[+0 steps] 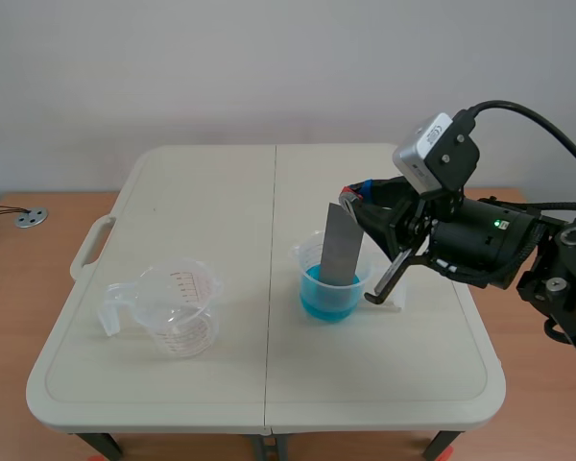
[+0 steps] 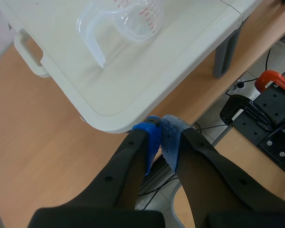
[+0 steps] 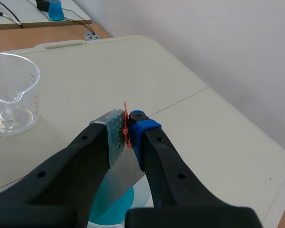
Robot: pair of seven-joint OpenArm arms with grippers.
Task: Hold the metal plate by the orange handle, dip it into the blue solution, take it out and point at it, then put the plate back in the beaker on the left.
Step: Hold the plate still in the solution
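The right gripper (image 1: 351, 198) is clamped on the orange handle (image 3: 125, 119) of the plate (image 1: 341, 245). The plate hangs down from the fingertips, nearly upright, with its lower end in the blue solution (image 1: 326, 296) of the filled beaker (image 1: 305, 255), just right of the table's (image 1: 211, 192) middle. The empty beaker (image 1: 180, 309) stands well to the left. The left gripper (image 2: 161, 132) sits off the table's corner, pads pressed together on nothing.

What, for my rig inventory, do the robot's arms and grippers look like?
The left gripper and right gripper each have two thick black fingers, one tipped with a blue pad, the other with a pale dotted pad. The right arm is black, carries a silver-grey camera box, a black cable and a small green light.
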